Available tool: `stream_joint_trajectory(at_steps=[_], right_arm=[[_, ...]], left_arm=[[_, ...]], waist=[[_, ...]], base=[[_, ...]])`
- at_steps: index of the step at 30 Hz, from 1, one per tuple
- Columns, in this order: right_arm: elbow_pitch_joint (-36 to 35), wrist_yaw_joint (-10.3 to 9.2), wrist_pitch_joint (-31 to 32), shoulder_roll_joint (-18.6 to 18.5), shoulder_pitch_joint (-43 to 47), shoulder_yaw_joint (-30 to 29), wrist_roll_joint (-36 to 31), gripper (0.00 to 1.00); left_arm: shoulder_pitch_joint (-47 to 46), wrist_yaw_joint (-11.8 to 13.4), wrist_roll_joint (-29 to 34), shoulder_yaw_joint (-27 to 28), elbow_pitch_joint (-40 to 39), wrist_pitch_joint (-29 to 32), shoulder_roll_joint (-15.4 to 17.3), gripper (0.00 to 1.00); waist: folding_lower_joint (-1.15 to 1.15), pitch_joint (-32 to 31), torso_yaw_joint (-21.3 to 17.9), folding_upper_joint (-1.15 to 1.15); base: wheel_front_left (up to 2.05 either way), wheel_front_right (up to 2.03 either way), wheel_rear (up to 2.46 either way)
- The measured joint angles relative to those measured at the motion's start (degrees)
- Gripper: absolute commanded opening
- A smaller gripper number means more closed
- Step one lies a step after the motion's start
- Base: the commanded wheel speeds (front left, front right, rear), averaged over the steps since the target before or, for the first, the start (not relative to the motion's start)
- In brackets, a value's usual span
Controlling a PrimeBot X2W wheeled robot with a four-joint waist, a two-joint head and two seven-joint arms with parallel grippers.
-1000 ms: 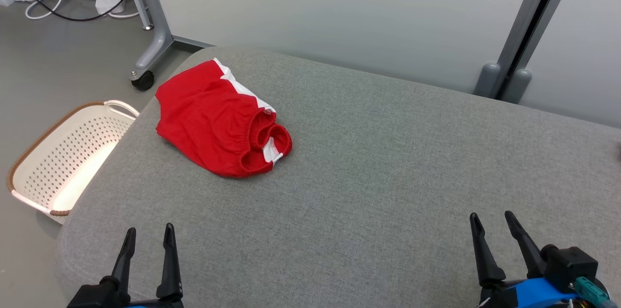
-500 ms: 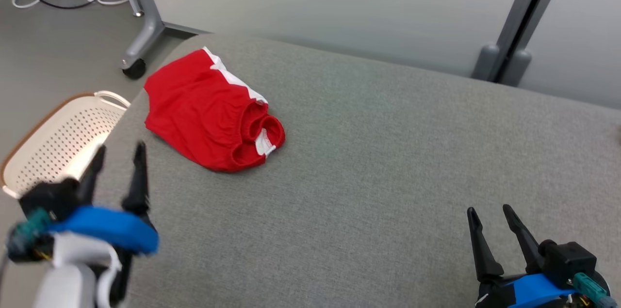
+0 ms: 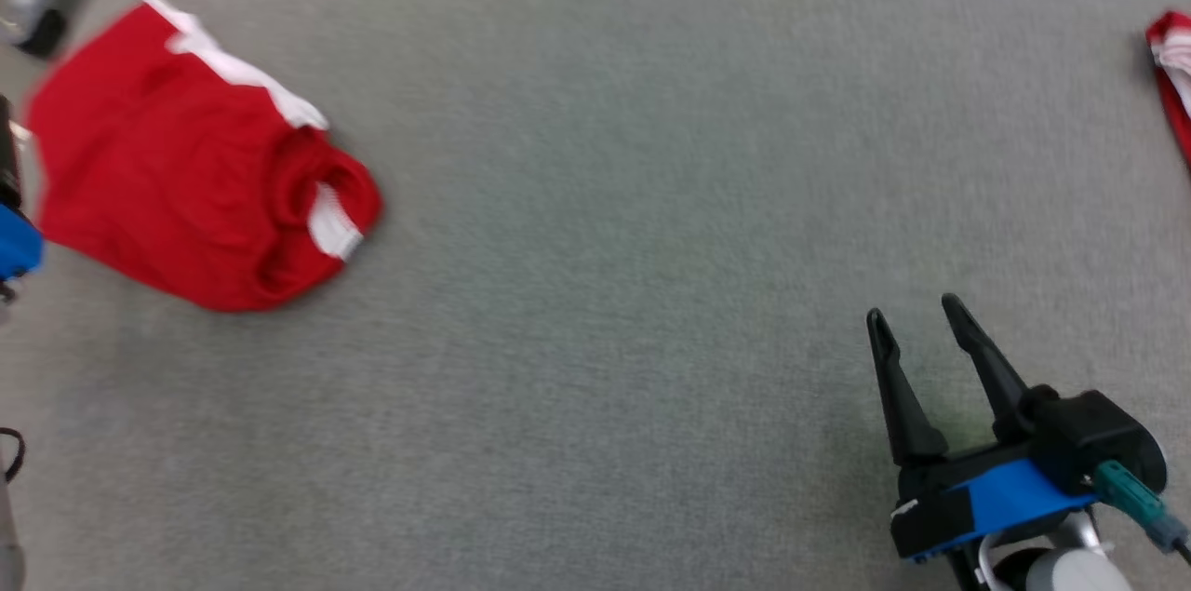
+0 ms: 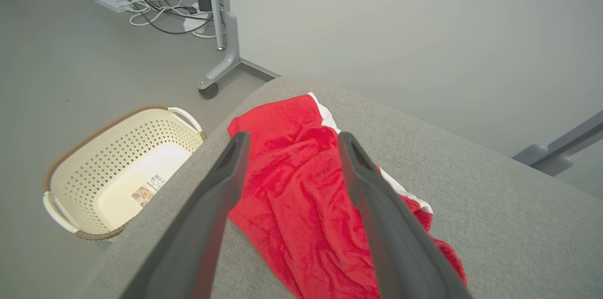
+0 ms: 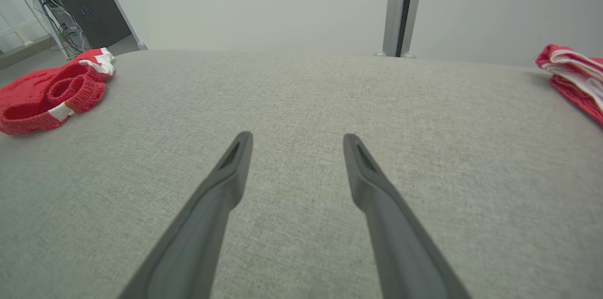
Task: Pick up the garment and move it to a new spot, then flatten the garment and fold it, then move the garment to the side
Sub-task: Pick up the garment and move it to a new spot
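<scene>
The garment (image 3: 186,191) is red with white trim and lies crumpled at the left end of the grey padded surface (image 3: 605,200). In the left wrist view my left gripper (image 4: 293,138) is open, its fingers pointing over the garment (image 4: 292,195) from above and holding nothing. In the head view a blue part of that wrist shows at the left edge, beside the garment. My right gripper (image 3: 912,310) hovers open and empty over bare fabric at the lower right. In its own wrist view the right gripper (image 5: 297,136) has the garment (image 5: 47,92) far off to the left.
A second red and white folded cloth (image 3: 1172,79) lies at the surface's right edge. A cream perforated basket (image 4: 118,172) stands on the floor beside the left end. Cables (image 4: 141,2) and a wheeled stand leg (image 4: 221,59) lie beyond it.
The head camera has tilted down and shifted, so the whole picture moved. My left gripper has risen from the lower left and travelled to the garment's left side. The right gripper has moved a little and sunk slightly.
</scene>
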Motion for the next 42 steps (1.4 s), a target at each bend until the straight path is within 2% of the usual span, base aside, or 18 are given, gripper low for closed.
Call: stream_joint_trajectory(at_steps=[7,13,19,26,27,28,31,42], right_arm=[[-5.6,0.00,1.3,-0.7,-1.2,-1.0,-0.6,1.00],[-8.7,0.00,1.5,-1.1,-2.3,-2.2,-0.9,1.00],[-9.8,0.00,1.2,-1.2,-3.0,-2.2,-0.7,1.00],[-10.3,0.00,1.2,-1.3,-3.6,-2.5,-0.4,1.00],[-10.3,0.00,1.2,-1.3,-3.6,-2.5,-0.4,1.00],[-10.4,0.00,1.2,-1.2,-3.6,-2.5,-0.4,1.00],[-10.5,0.00,1.3,-1.2,-3.6,-2.8,-0.4,1.00],[-7.7,0.00,1.2,-1.1,-3.6,-1.5,0.1,1.00]], left_arm=[[-2.2,1.4,-2.6,4.2,1.5,2.6,3.7,1.00],[-5.7,1.7,-3.9,5.3,6.9,1.2,4.4,1.00],[-7.3,0.9,-5.0,5.5,12.4,0.4,4.8,1.00],[-8.8,0.3,-7.0,5.5,16.4,4.0,5.1,1.00],[-8.9,0.1,-7.2,5.5,16.7,4.4,5.2,0.47],[-8.9,-0.1,-7.3,5.4,17.0,4.3,5.2,0.00],[-8.5,-1.0,-7.4,5.0,18.3,4.0,4.9,0.00],[-5.1,-4.3,-6.8,2.8,20.9,-3.0,4.2,0.00]], waist=[[0.00,9.3,-5.0,0.01],[0.00,14.9,-6.9,0.02],[-0.01,17.4,-7.7,0.01],[-0.03,18.4,-8.2,0.00],[-0.03,18.4,-8.2,0.00],[-0.03,18.3,-8.2,0.00],[-0.03,17.5,-7.9,0.00],[-0.01,11.2,-5.7,0.00]], base=[[0.00,0.00,0.00],[0.00,0.00,0.00],[0.00,0.00,0.00],[0.00,0.00,0.00],[0.00,0.00,0.00],[0.00,0.00,0.00],[0.00,0.00,0.00],[0.00,0.00,0.00]])
